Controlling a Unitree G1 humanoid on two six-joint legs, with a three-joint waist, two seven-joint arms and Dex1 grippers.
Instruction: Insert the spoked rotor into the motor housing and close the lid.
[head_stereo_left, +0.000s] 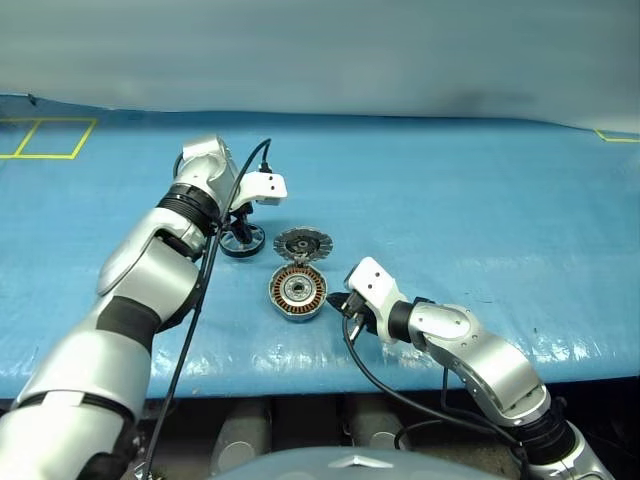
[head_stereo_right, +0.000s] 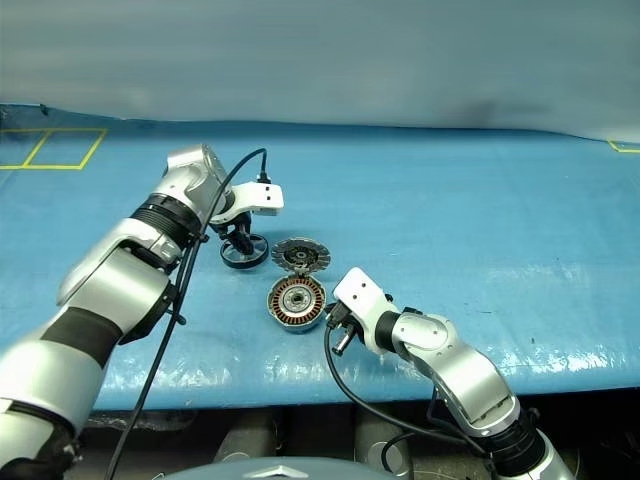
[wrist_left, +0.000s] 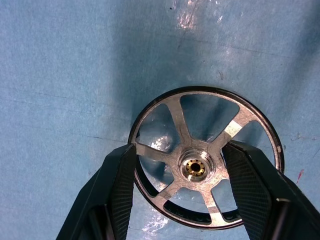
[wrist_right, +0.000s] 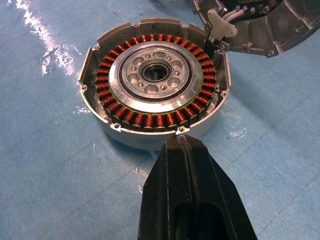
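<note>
Left gripper (wrist_left: 182, 192) points down over the spoked rotor (wrist_left: 205, 160), its fingers part-open, straddling the hub and not yet gripping, presumably to lift it. Right gripper (wrist_right: 192, 165), shut and empty, rests against the motor housing (wrist_right: 155, 82), likely steadying it. On the table (head_stereo_left: 480, 200) the rotor lies at the housing's ten o'clock; the lid (head_stereo_left: 301, 243) stands open.

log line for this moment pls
left gripper: open, straddling black-rimmed spoked rotor on blue mat | right gripper: shut, at silver copper-wound motor housing | ribbed grey lid: open
</note>
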